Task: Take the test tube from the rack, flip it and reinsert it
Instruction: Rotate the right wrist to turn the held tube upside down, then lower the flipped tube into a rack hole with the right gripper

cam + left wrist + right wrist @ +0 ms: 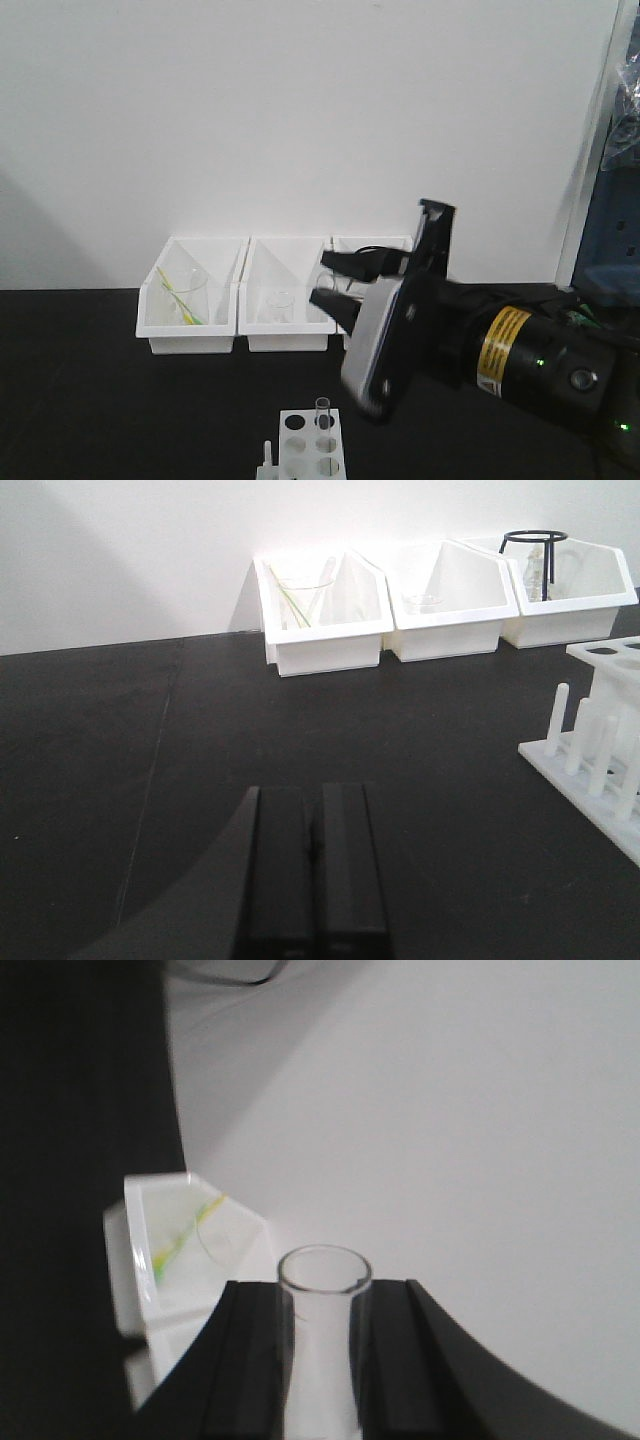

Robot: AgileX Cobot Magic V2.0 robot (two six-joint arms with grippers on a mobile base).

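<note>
Front view, right gripper point(322, 278) blocking third bin point(372, 242)

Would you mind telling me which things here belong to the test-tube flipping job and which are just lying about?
Job:
test tube, held in the right gripper
rack

Lying about:
three white bins
beaker with a yellow-green rod
black ring stand

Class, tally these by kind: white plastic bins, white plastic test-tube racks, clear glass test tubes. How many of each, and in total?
White plastic bins: 3
Small white plastic test-tube rack: 1
Clear glass test tubes: 2, one standing in the rack, one held in the right gripper
Total: 6
</note>
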